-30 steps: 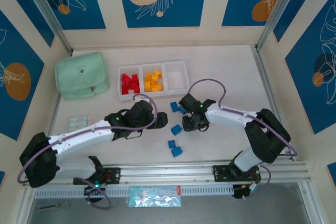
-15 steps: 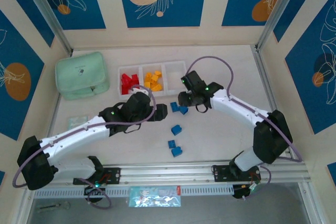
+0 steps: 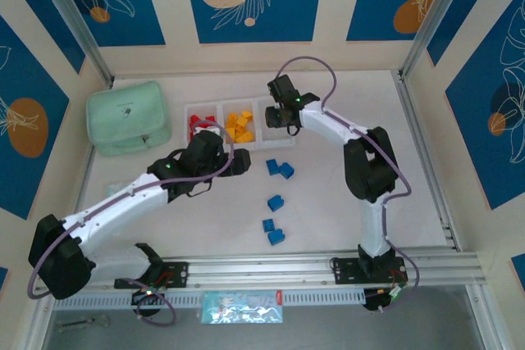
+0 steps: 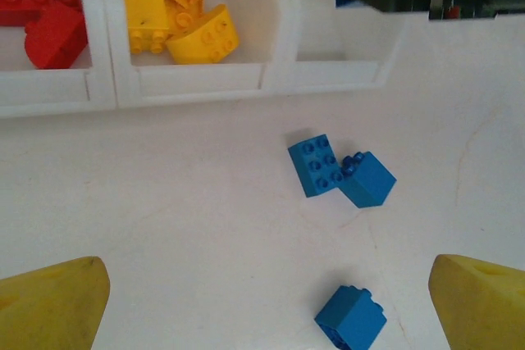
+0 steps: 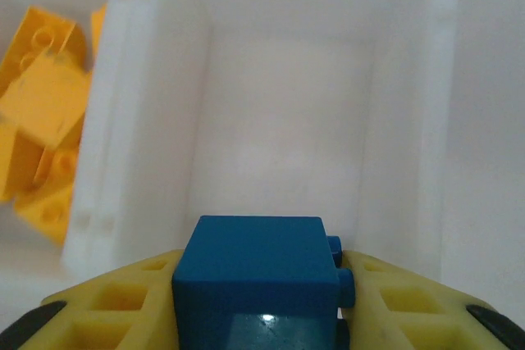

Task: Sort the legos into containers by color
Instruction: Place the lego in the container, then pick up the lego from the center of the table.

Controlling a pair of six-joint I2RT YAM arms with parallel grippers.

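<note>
The blue brick [image 5: 246,256] sits pinched between the fingers of the right hand [image 5: 262,272], which is narrowed onto its two sides. Straight ahead of and below that hand lies the empty compartment [image 5: 283,120] of the white tray [image 4: 189,79]. The dividing wall and the yellow bricks [image 5: 41,104] lie just to the hand's left. The step in hand looks like the drop. To do it well, I would carry the brick a little further past the near wall, keep it centred between the two side walls, lower it close to the floor, and only then part the fingers so it cannot bounce over to the yellow side.

The red bricks [image 4: 45,14] fill the compartment beyond the yellow one. The left hand [image 4: 264,297] is spread wide and holds nothing; ahead of it on the table [image 4: 164,202] lie loose blue bricks [image 4: 316,165], two of them touching and one nearer its fingers.
</note>
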